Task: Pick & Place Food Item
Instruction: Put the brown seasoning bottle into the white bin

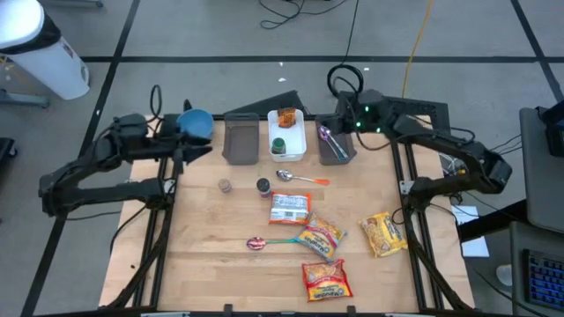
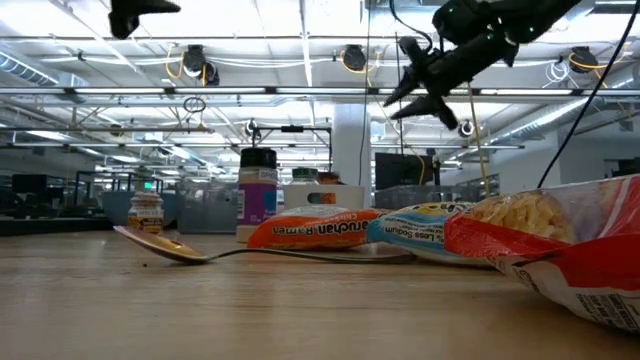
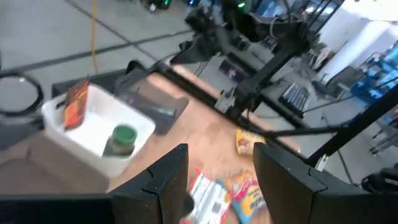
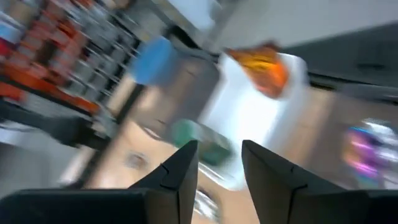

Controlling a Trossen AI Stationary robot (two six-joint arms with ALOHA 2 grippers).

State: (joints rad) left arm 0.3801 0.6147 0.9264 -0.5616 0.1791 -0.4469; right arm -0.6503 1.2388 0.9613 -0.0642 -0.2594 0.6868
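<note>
Several ramen packets lie flat on the wooden table: one (image 1: pixel 288 207) at the middle, one (image 1: pixel 319 236) below it, one (image 1: pixel 324 280) near the front edge and one (image 1: pixel 382 233) at the right. A white bin (image 1: pixel 296 148) at the back holds an orange packet (image 1: pixel 286 116) and a green-lidded jar (image 1: pixel 278 145). My left gripper (image 1: pixel 203 148) hangs open above the table's far left, beside a blue bowl (image 1: pixel 196 121). My right gripper (image 1: pixel 338 113) is open, raised over the far right grey bin (image 1: pixel 345 151). Nothing lies between either pair of fingers (image 3: pixel 165 180) (image 4: pixel 180 165).
Grey bins (image 1: pixel 240 139) flank the white one; the right one holds a purple spoon (image 1: pixel 328 136). Two small jars (image 1: pixel 226 185) (image 1: pixel 263 187) and two spoons (image 1: pixel 300 178) (image 1: pixel 264 242) lie mid-table. In the low view a spoon (image 2: pixel 170 245) and packets (image 2: pixel 310 230) fill the foreground.
</note>
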